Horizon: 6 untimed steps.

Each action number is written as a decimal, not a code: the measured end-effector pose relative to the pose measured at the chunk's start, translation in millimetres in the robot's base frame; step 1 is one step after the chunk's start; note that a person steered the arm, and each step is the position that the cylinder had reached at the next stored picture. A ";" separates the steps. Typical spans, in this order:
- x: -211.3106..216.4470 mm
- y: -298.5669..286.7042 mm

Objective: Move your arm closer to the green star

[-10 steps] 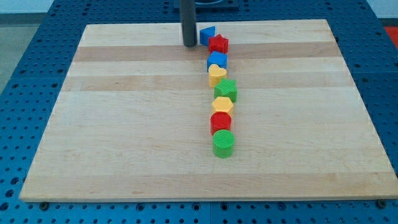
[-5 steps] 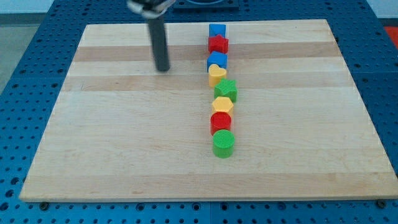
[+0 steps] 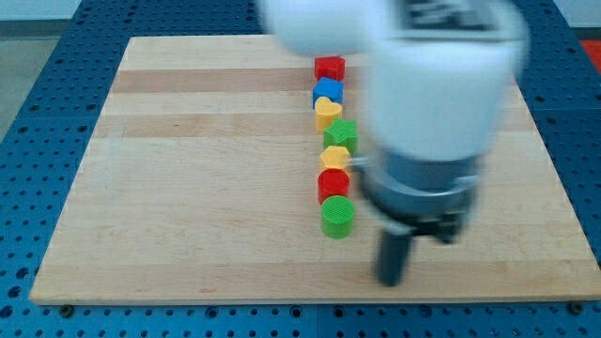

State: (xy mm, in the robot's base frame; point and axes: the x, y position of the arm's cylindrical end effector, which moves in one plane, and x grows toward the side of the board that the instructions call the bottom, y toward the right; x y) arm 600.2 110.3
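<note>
Resting on wooden board | my tip lower-right of green cylinder | no claw

Pale, smooth wooden board; the ridged green star looks like matt plastic, perhaps.

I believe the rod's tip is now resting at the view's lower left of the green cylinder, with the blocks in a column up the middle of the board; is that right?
Not quite: my tip is at the view's lower right of the green cylinder, not its lower left, and apart from it. The camera view shows this. The blocks do stand in a column up the board, with the green star higher in it.
</note>
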 end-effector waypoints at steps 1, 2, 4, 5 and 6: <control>-70.4 13.0; -93.2 0.6; -169.7 10.5; -166.1 -11.6; -163.1 -51.3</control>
